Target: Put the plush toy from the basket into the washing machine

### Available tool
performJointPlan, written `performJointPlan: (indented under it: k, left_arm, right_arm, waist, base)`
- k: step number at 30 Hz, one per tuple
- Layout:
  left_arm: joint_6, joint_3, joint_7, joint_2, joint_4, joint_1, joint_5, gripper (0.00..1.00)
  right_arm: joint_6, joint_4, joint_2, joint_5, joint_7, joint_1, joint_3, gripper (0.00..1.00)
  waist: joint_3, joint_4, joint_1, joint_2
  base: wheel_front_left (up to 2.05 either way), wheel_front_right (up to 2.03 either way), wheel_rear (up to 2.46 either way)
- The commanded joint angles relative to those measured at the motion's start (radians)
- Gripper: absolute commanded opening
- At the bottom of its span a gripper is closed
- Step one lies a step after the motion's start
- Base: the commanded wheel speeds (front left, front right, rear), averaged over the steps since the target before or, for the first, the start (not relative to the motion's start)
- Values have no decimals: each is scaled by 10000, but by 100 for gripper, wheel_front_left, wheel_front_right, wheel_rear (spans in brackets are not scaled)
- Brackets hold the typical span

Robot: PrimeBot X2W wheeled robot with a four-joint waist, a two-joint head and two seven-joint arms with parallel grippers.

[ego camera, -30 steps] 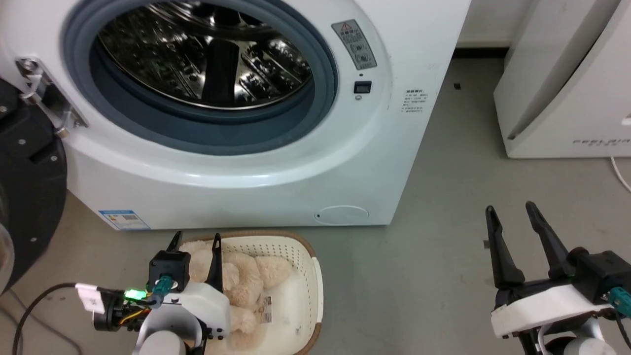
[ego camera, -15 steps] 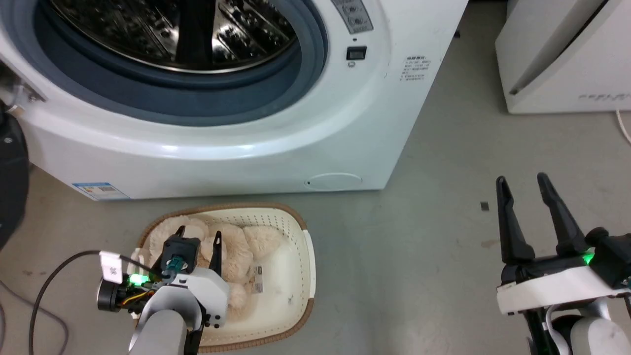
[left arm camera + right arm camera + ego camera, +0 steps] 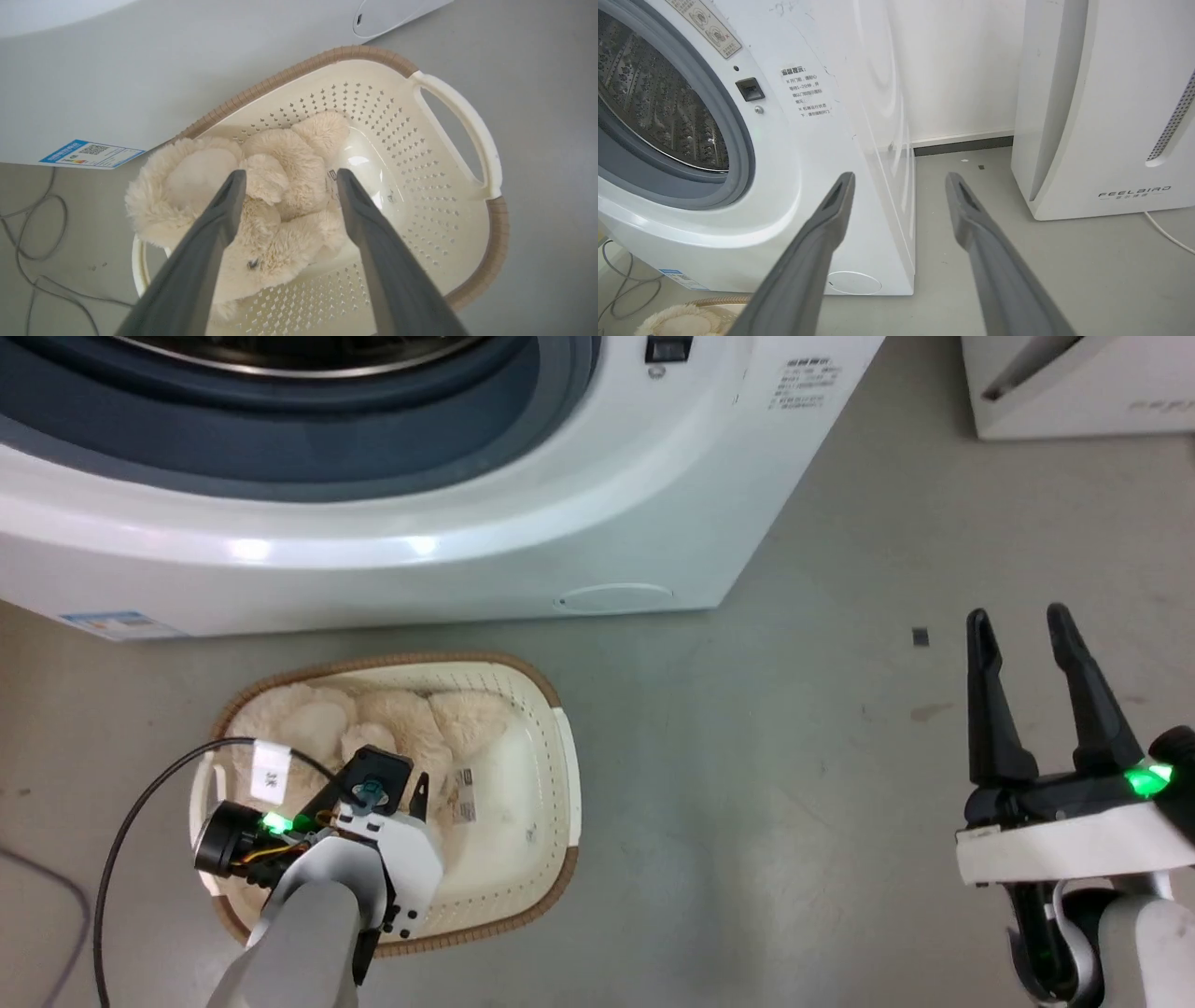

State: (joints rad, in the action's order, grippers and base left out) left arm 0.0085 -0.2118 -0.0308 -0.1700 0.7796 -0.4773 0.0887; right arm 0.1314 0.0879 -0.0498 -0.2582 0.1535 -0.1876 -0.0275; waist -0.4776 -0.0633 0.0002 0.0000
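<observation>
Over the basket, our left pincer (image 3: 289, 173) has sunk, spread wide, with the toy (image 3: 205, 177) just below it; we likely grasp next.

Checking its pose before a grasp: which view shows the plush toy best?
The left wrist view: the plush toy lies in the basket, close up, between the fingers of the open left tool. In the head view the left arm hides part; the right wrist view catches a furry edge.
</observation>
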Motion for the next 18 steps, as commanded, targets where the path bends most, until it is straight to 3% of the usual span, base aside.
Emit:
performJointPlan:
  k: [1, 18]
  left_arm:
    - [-33, -90, 57, -79, 241, -247, 103, 100]
    - [-276, -1756, 1044, -867, 2009, -1818, 1185, 100]
  right_arm:
    - [-4, 93, -3, -100, 98, -232, -26, 100]
    - [-5, 424, -3, -595, 453, -990, -213, 100]
  waist:
    - [-276, -72, -2, 0]
    - [-2242, -322, -2, 0]
  base:
    - [0, 0, 0]
    - [0, 0, 0]
